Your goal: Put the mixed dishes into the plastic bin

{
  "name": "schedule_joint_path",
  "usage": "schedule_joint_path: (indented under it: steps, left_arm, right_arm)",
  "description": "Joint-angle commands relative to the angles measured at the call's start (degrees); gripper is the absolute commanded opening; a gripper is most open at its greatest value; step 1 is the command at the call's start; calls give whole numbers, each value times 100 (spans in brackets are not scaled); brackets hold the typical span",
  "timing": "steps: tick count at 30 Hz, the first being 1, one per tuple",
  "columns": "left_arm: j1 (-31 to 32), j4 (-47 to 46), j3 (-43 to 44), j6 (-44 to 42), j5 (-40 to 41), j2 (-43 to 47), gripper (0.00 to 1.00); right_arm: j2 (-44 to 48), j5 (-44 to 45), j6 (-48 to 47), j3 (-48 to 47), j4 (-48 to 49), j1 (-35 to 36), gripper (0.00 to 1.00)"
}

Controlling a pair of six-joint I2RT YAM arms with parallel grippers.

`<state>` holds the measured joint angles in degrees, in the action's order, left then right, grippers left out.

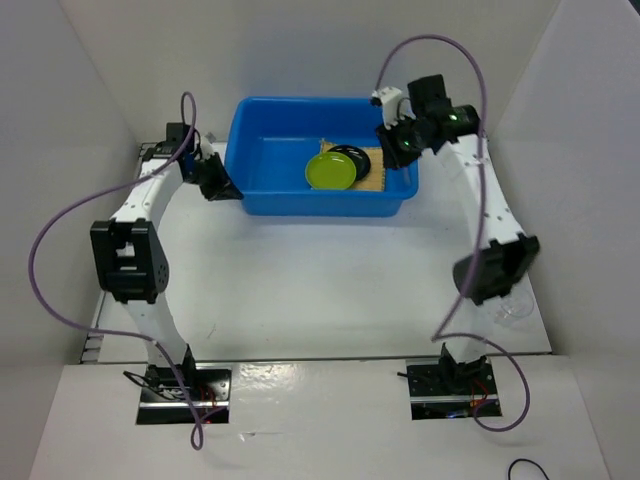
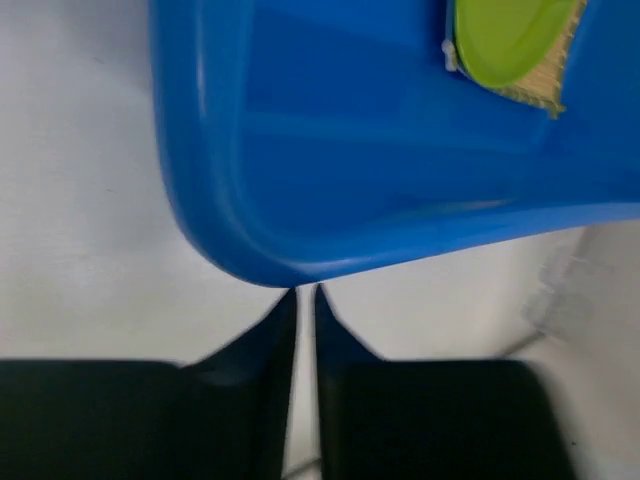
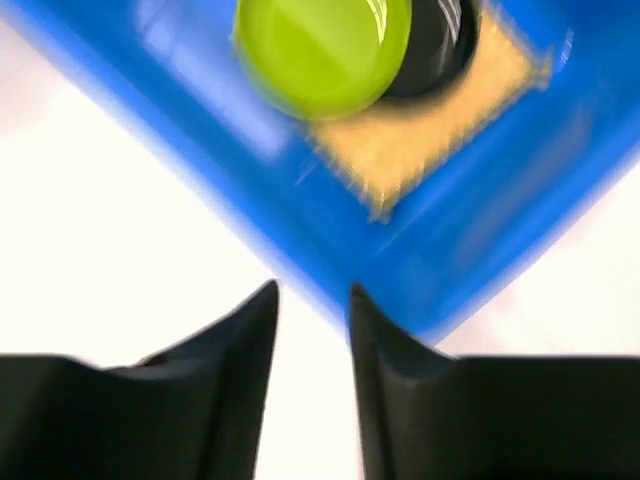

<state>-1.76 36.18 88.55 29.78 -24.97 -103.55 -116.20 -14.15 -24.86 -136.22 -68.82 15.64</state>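
Mat [image 1: 378, 172], green plate [image 1: 332, 172], black plate [image 1: 353, 154] in bin [image 1: 262, 150]; clear cup [image 1: 515, 306] outside, right of bin; second cup maybe inside. Left gripper [image 2: 305, 292] closed, right gripper [image 3: 313, 290] slightly parted, both empty, at bin rim

We see smooth, glossy blue plastic in the bin [image 2: 300, 150], a shiny lime-green plate [image 3: 320, 50], a rough, woven-looking tan mat [image 3: 430, 125], and a matt white surface [image 1: 300, 290].

Overhead view looks down; both close wrist views share the bin [image 1: 270, 165].
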Motion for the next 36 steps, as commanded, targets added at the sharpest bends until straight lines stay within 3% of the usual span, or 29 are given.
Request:
schedule_joint_path:
  steps: [1,2,3,4,5,8,14,17,18,19,22,24,25,28,32,36]
  left_arm:
    - [307,-202,1713,371,-765,-919,0]
    - [403,-34,2136,371,-607,-1348,0]
    - [587,350,2557,371,-153,-1552,0]
    - [685,537,3362,371,95,-1746,0]
    - [790,704,3727,371,254,-2052,0]
    - [1045,1188,4547,371,458,-2345,0]
    - [1493,1170,4757,643,1282,-2538,0]
    - [1968,2389,6922,345,2284,-3660,0]
    - [2117,2767,8844,283,2599,-4569,0]
    - [2118,2884,8863,283,2603,-4726,0]
    - [2057,2226,7416,344,2497,-4551,0]
    - [2118,2540,8086,344,2716,-5225,0]
    - [2179,2734,9134,344,2717,-5533,0]
    - [2180,2455,8145,458,3067,-5518,0]
    - [2233,2762,9019,406,3367,-6280,0]
    - [2233,2613,8617,353,3315,-6335,0]
  right_arm:
    - [1952,393,1031,2172,785,-148,28]
    - [2466,1100,1236,2849,1095,-149,20]
    - [2941,1473,1360,4100,1377,-149,15]
    - [3885,1720,1361,4661,1832,-149,15]
    - [4347,2384,1361,5641,2046,-149,15]
    - [5807,3040,1361,7016,2417,-254,12]
    - [6687,2191,1371,7722,3011,-1325,17]
    - [6725,2101,1432,7892,3208,-1538,20]
    - [6725,2049,1432,7892,3208,-1538,21]
    - [6664,2048,1379,7892,3260,-1537,21]
    - [6611,2224,1431,7953,3313,-1388,21]
    - [6610,2285,1432,7953,3366,-1335,23]
    - [6610,2285,1432,7953,3366,-1335,23]
    - [6663,2285,1432,7953,3366,-1335,23]
    - [6663,2285,1432,7953,3366,-1335,23]
    - [6611,2285,1432,7953,3366,-1335,24]
